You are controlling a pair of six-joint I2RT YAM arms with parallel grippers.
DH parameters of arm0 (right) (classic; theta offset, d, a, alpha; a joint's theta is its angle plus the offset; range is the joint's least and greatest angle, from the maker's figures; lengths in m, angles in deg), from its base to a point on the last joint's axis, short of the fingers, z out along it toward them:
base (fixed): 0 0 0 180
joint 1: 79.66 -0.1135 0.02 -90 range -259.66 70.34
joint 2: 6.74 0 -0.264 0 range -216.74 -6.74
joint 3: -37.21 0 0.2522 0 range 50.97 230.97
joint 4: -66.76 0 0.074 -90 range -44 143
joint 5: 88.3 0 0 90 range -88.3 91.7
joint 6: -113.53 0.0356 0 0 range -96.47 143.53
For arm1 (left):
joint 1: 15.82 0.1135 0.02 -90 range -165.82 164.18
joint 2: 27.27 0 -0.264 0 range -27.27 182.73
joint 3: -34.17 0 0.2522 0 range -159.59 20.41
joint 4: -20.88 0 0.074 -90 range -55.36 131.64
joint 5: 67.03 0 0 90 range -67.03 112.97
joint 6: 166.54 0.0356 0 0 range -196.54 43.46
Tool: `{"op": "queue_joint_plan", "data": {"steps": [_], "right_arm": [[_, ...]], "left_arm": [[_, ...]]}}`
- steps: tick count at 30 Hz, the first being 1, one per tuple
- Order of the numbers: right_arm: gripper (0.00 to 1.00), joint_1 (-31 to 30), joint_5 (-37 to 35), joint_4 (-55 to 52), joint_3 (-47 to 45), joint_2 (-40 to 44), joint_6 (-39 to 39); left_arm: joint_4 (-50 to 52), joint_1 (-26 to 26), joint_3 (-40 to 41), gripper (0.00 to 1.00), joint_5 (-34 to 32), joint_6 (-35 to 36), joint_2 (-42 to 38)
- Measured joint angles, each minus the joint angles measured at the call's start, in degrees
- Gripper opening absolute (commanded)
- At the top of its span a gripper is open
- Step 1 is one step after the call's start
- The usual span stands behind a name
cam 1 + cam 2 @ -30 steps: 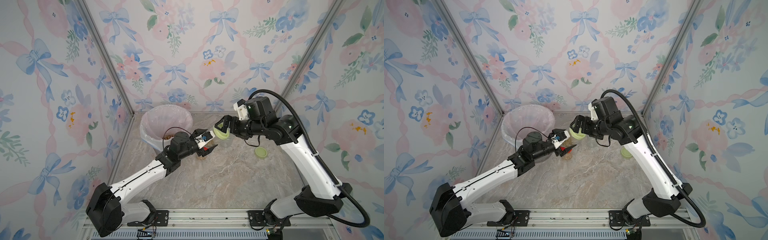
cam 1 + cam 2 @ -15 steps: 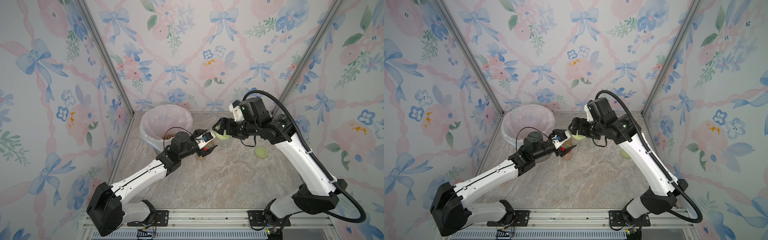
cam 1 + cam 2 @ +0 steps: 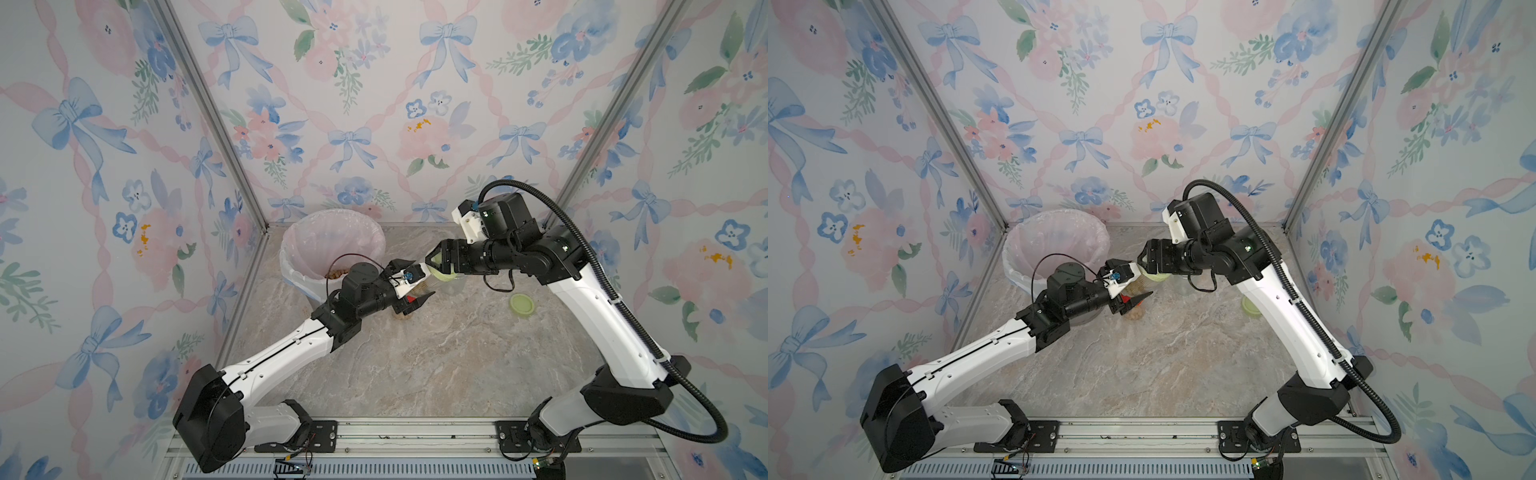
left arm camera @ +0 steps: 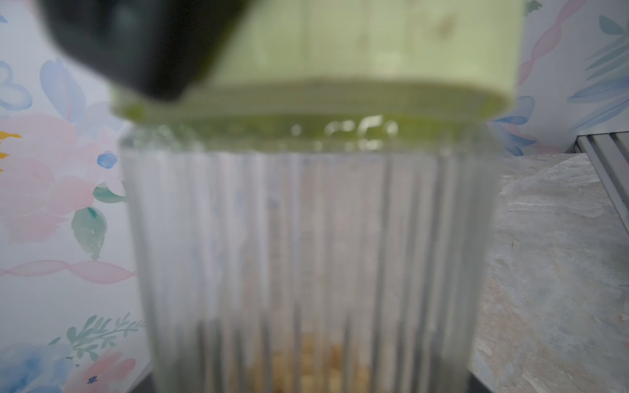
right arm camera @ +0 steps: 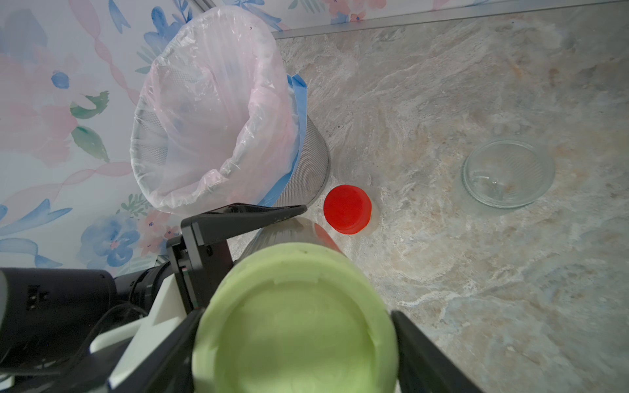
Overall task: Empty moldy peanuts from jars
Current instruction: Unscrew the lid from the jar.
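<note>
**Two grippers on one jar**

We count three small clear jars. The held jar [image 4: 306,238] is round, and its see-through sides have ribs running up and down. A few tan peanuts [image 4: 316,360] lie in a small lumpy heap at its bottom. This jar is near the middle of both top views, just right of the bin. The left gripper [image 3: 420,281] is closed around its ribbed side. On top sits a smooth, pale green lid [image 5: 296,340], round and flat. The right gripper [image 3: 435,264] presses its two black fingers [image 5: 418,343] against both sides of that lid.

The red-lid jar [image 5: 347,209] stands on the table [image 3: 415,374], just beside the foot of the bin and close to the held jar. The open jar [image 5: 509,173] stands apart from it, and we can look straight down onto its glassy bottom. One loose green lid [image 3: 522,306] lies flat on the table, right of the middle in a top view.

The bin [image 3: 332,214] is grey metal mesh with a thin, crinkly, pinkish plastic bag inside. It stands at the back, left of the middle. More peanuts lie in it. The table looks like grey-brown marble.

In all we count three jars, two green lids, one red lid and one bin.
</note>
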State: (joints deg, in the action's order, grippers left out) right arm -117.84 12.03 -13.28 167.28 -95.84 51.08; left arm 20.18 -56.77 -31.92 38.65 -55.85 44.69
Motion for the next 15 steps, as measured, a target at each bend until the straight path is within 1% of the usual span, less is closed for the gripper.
{"op": "queue_joint_plan", "data": {"steps": [8, 15], "right_arm": [[0.82, 4.7, 10.6, -1.0, 0.5, -1.6, -12.6], [0.83, 6.3, 14.7, -4.1, 4.0, -4.2, -23.8]], "left_arm": [[0.9, 0.7, 0.0, 0.0, 2.4, -1.9, 0.0], [1.3, 1.0, 0.0, 0.0, 3.5, -3.4, 0.0]]}}
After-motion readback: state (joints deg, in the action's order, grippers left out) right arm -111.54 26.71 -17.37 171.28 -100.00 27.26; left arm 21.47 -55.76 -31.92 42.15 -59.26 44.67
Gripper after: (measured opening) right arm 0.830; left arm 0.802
